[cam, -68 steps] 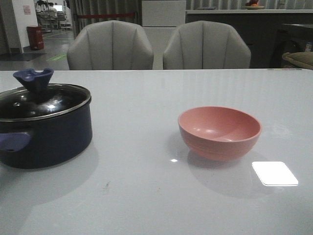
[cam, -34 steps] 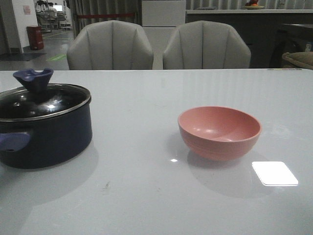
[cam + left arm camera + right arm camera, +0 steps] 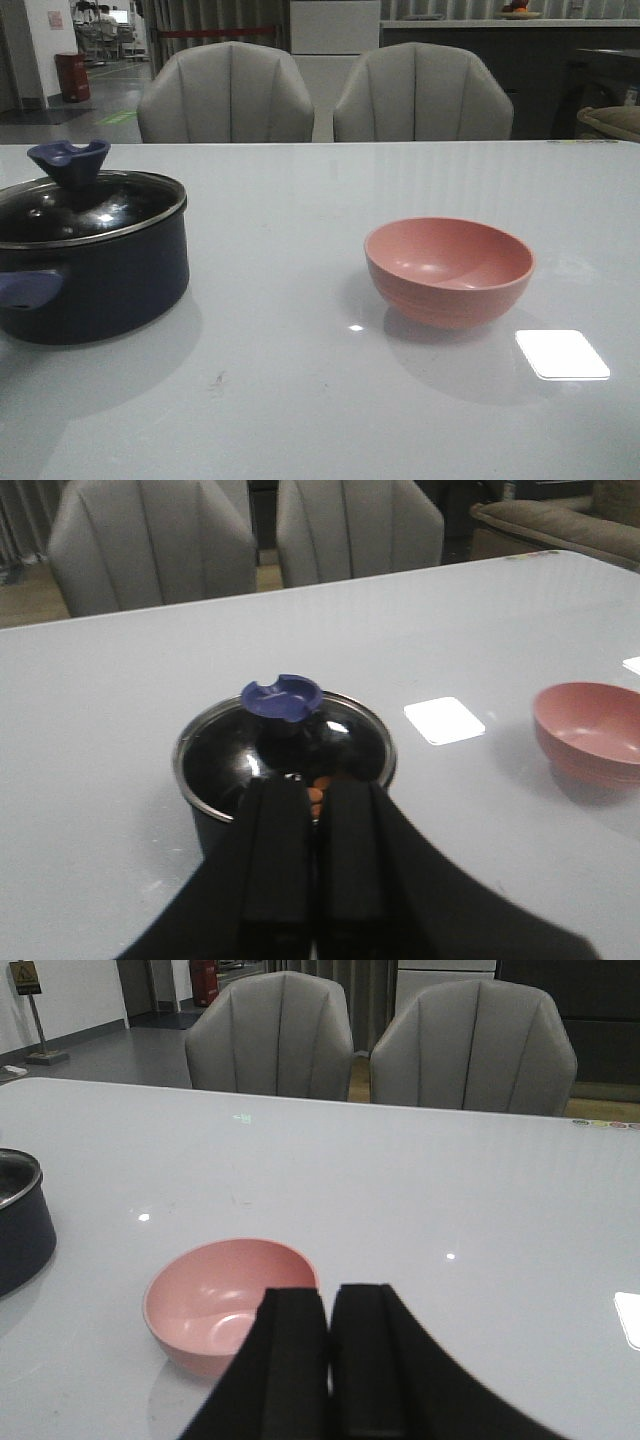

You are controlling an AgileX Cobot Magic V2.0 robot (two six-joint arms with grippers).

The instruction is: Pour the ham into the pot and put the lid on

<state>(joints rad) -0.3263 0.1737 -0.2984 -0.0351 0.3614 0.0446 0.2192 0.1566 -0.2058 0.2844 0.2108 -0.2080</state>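
Behind our white table (image 3: 300,400) stand two grey chairs (image 3: 225,95). We judge the task done: the lid (image 3: 85,205) sits on the pot (image 3: 95,275), ham (image 3: 315,795) shows through the glass, the bowl (image 3: 448,270) is empty. Both grippers, left (image 3: 312,855) and right (image 3: 328,1360), are closed on nothing.

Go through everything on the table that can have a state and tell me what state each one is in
Pot: upright on the table, covered.
Lid: seated on the pot, knob up.
Ham: orange bits visible through the glass lid, inside the pot.
Pink bowl: upright, empty.
Left end effector: shut, holding nothing.
Right end effector: shut, holding nothing.
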